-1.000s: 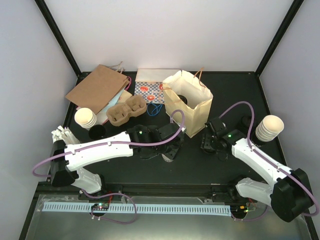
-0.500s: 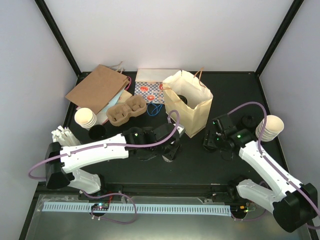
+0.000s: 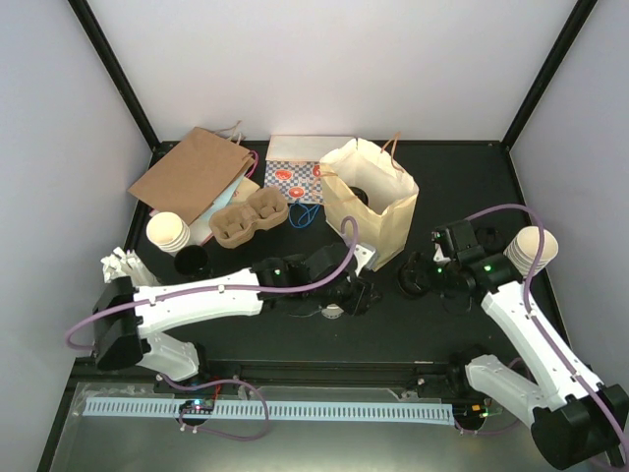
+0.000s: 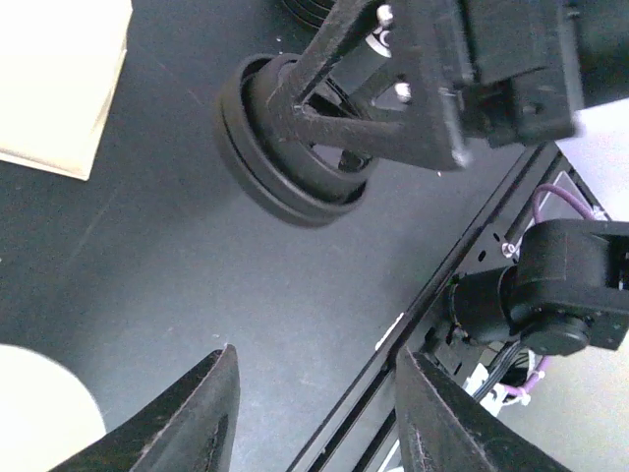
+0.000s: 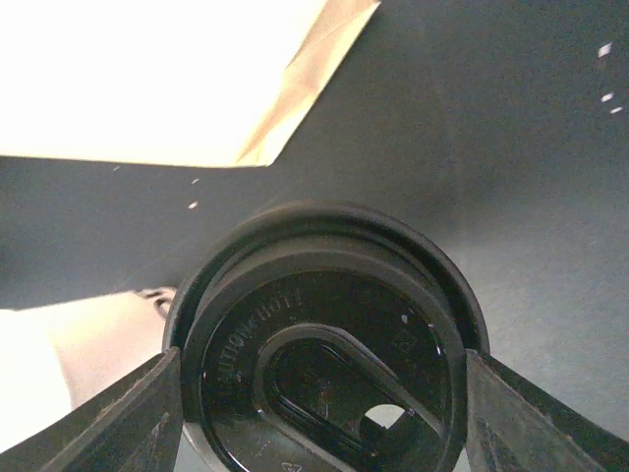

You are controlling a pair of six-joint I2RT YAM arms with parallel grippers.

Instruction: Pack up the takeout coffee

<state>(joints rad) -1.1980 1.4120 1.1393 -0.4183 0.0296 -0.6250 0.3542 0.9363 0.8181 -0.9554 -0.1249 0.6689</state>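
Now the right hand (image 5: 319, 374) is clamped on the black lid of the takeout coffee (image 5: 314, 265), one finger at each side. The cup sits in front of the open cream paper bag (image 3: 378, 211). The left hand (image 4: 314, 359), fingers apart and empty, hangs over the dark tabletop (image 3: 393, 324) in front of that bag.

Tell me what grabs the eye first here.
A black lid sits clamped between the right gripper's fingers, right of the open cream paper bag standing mid-table. Behind-left lie a flat brown bag and a cardboard cup carrier; a stack of cream cups stands at the right edge.
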